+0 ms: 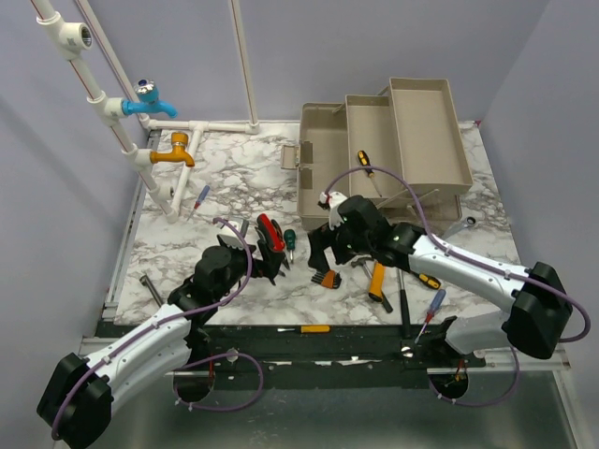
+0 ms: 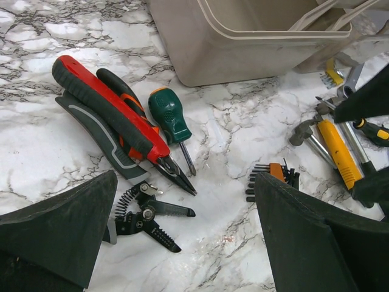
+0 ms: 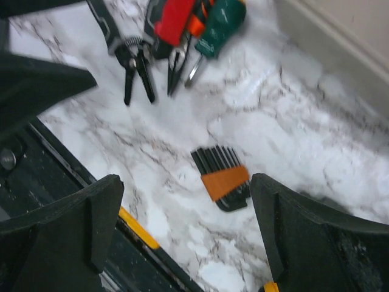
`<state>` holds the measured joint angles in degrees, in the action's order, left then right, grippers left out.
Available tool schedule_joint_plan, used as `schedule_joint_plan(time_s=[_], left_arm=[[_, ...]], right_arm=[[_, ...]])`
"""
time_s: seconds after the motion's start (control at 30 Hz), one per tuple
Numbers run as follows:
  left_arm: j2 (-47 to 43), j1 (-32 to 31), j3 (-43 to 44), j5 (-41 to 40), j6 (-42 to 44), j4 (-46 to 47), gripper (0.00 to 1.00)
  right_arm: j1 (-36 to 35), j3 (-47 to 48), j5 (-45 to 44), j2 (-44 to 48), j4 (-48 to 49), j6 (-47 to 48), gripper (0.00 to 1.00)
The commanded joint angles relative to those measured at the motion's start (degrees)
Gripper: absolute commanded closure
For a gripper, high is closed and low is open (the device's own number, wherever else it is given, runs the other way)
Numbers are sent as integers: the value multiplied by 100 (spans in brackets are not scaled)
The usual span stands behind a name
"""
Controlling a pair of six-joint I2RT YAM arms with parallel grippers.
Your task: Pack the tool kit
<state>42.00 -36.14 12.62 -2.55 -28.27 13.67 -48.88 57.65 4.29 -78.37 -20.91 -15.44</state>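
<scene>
The right gripper [image 3: 186, 193] hangs low over the marble table [image 1: 234, 178], close in front of the open toolbox [image 1: 323, 154]. The hex key set [image 3: 222, 179], a fan of black keys in an orange holder, lies flat on the marble between its two fingers [image 3: 64, 234]. In the wrist view it sits nearer the right-hand finger and touches neither. The jaws are spread wide and hold nothing.

From above, the left gripper [image 1: 270, 262] sits just beside the right one, on its left. It too is spread wide and empty. It hovers over a black wire stripper [image 2: 149, 214] with a coiled spring. Just beyond that lie the red-handled pliers [image 2: 109, 109], and the stubby green screwdriver [image 2: 170, 115] lies right against them, blade pointing back toward the gripper. The fingers do not touch the marble.

The toolbox stands at the far right of the table with its trays folded out in steps. A yellow-handled screwdriver [image 1: 364, 162] lies in it. A black-handled hammer [image 1: 378, 281] rests on the marble just right of the hex keys, among a few other loose tools.
</scene>
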Motion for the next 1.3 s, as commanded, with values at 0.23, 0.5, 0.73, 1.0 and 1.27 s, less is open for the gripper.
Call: schedule_joint_plan(time_s=[0.23,0.5,0.73,1.0,1.27], left_arm=[[-166,-33,83,76,50,27,1],[-8,-32,121,96,60,67,1],[-76,-30,91,53,59,48,2],[-112,-31,87,52,50,40,2],[-236,-29,56,-16,67,-22,2]], right_arm=[[-26,-1332,229,686,649,-540,5],[-107,-1406,97,403,588,-467,3],[-441,-1110,-748,-408,300,-456,5],[-783,-757,-1491,-1039,256,150,3],[-783,-645,-1774,-1473,186,365,3]])
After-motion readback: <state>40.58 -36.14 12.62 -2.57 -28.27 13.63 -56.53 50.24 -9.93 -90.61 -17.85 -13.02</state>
